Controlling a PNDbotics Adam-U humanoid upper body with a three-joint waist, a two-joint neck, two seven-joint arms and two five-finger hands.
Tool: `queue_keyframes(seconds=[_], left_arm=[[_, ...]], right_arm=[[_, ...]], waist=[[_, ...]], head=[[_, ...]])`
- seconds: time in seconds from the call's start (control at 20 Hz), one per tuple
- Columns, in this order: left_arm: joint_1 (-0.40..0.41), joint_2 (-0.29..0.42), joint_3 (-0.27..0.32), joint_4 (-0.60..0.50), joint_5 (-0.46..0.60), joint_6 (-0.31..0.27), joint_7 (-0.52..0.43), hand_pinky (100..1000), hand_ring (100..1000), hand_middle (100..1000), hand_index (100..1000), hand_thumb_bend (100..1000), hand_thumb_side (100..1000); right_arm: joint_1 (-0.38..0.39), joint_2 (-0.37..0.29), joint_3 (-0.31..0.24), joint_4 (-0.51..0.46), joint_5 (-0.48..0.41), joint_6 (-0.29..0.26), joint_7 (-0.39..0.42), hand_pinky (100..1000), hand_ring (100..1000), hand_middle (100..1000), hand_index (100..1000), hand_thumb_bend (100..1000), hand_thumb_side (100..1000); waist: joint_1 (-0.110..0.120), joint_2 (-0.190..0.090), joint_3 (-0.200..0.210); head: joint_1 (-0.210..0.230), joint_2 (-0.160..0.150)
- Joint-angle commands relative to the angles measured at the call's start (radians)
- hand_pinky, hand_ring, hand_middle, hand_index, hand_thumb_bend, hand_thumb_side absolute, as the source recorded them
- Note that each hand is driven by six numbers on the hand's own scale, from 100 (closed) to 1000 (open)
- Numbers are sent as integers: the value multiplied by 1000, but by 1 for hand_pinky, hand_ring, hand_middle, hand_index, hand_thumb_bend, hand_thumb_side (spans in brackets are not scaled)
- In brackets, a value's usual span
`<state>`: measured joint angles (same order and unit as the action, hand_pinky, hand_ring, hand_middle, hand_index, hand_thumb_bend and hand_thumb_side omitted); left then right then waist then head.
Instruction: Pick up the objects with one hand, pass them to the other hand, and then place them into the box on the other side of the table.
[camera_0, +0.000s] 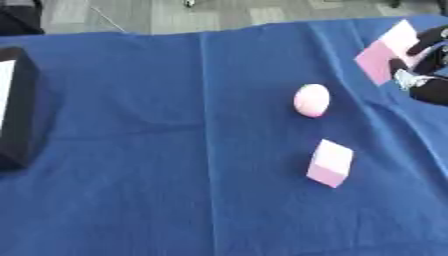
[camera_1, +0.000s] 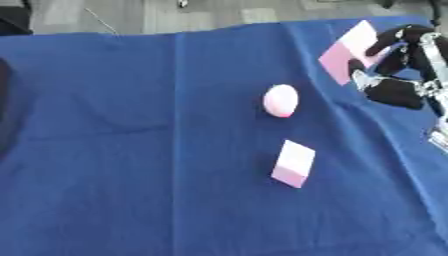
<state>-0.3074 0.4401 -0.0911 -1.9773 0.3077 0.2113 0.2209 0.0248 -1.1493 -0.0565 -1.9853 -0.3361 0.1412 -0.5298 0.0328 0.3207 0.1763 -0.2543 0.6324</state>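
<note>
1. Where the blue cloth reaches its far right edge, a pink block sits grasped by the right hand, fingers curled around it.
2. Pink ball and pink cube lie mid-table, apart.
3. Black box stands at the left edge.

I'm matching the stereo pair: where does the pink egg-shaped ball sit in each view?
Left eye view: pink egg-shaped ball, right of centre, above middle.
Right eye view: nearer centre, same height.
Shared landmark: the pink cube lies on the blue cloth just below it, slightly right.
</note>
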Motion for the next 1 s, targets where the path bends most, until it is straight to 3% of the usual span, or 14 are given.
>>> queue_keyframes(seconds=[0.05, 0.65, 1.0], left_arm=[[-5, 34, 3, -14, 3, -3, -1, 950, 796, 816, 799, 146, 868], [-9, 45, -1, -12, 7, -3, -6, 950, 797, 817, 800, 141, 860], [-18, 71, -6, 0, 3, 1, -10, 949, 797, 818, 800, 126, 855]], right_arm=[[-15, -18, 4, -15, -9, -24, 13, 459, 461, 535, 508, 100, 100], [-87, 12, 46, -15, -10, -98, 64, 453, 454, 530, 498, 100, 100], [-141, 53, 74, -15, -41, -115, 87, 449, 450, 527, 493, 100, 100]], waist=[[-1, -32, -3], [-7, -54, 0], [-9, -64, 6]], head=[[11, 8], [46, 22], [57, 28]])
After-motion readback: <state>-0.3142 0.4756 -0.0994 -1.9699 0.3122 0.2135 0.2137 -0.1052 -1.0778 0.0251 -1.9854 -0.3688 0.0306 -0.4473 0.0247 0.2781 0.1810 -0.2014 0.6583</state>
